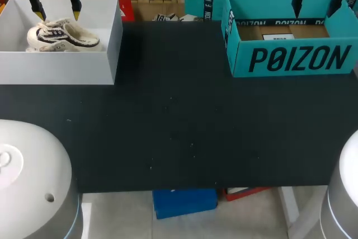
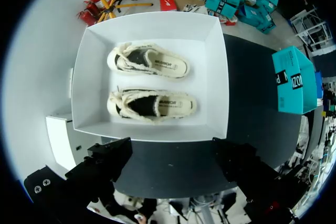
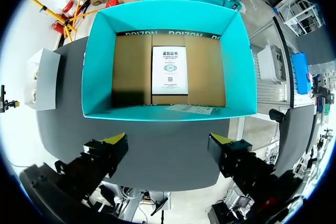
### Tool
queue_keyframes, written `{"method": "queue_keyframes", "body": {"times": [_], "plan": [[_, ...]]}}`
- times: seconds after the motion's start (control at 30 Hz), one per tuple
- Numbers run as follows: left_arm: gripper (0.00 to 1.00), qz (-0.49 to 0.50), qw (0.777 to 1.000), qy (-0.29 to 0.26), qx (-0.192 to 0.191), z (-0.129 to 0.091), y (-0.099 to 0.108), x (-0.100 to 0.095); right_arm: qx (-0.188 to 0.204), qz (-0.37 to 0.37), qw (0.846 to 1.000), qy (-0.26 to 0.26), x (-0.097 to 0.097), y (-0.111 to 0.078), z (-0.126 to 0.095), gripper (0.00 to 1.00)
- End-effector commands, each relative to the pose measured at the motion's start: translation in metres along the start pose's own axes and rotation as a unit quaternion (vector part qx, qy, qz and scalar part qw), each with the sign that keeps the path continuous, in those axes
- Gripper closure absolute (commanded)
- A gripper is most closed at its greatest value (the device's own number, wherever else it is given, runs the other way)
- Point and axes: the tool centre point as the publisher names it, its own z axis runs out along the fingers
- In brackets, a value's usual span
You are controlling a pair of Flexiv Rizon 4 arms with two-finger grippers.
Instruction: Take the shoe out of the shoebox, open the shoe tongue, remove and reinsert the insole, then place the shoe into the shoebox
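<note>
Left gripper [image 1: 56, 12] hangs, fingers apart, over white shoebox [image 1: 56, 68] at table's [image 1: 179, 127] far-left corner; shoe [image 2: 152, 105] inside, twin shoe [image 2: 149, 62] just beside it. Right gripper [image 1: 317, 5], also spread, over teal box [image 1: 291, 60] at far-right corner. Risk imo: snagging both shoes, or a shallow pinch slips & drags the box.

Head cam: fixed, above/behind, looks down on table [image 1: 179, 138]. L wrist cam: high over white box [image 2: 152, 24], facing straight down. R wrist cam: same over teal shoebox [image 3: 168, 17]. All three share both boxes + table.
</note>
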Motion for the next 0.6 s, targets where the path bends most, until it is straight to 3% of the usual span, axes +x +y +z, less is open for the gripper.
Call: {"method": "queue_keyframes", "body": {"times": [0.03,0.13,0.27,0.37,0.53,0.6], "plan": [[0.0,0.0,1.0,0.0,0.0,0.0,0.0,0.0,0.0,0.0,1.0,0.0,0.0,0.0,0.0,0.0],[0.0,0.0,1.0,0.0,0.0,0.0,0.0,0.0,0.0,0.0,1.0,0.0,0.0,0.0,0.0,0.0],[0.0,0.097,0.995,-0.018,0.018,-0.003,-0.005,0.0,0.0,0.0,1.0,0.0,0.0,0.0,0.0,0.0],[0.0,0.184,0.983,-0.02,0.008,0.0,-0.007,-0.001,0.0,0.0,1.0,0.0,0.0,0.0,0.0,0.0],[0.0,0.37,0.928,-0.025,0.024,-0.003,-0.004,-0.001,0.0,0.0,1.0,0.0,0.0,0.0,0.0,0.0],[0.0,0.453,0.891,0.0,0.04,-0.01,-0.003,-0.005,0.0,0.0,1.0,0.0,0.0,0.0,0.0,0.0]]}}
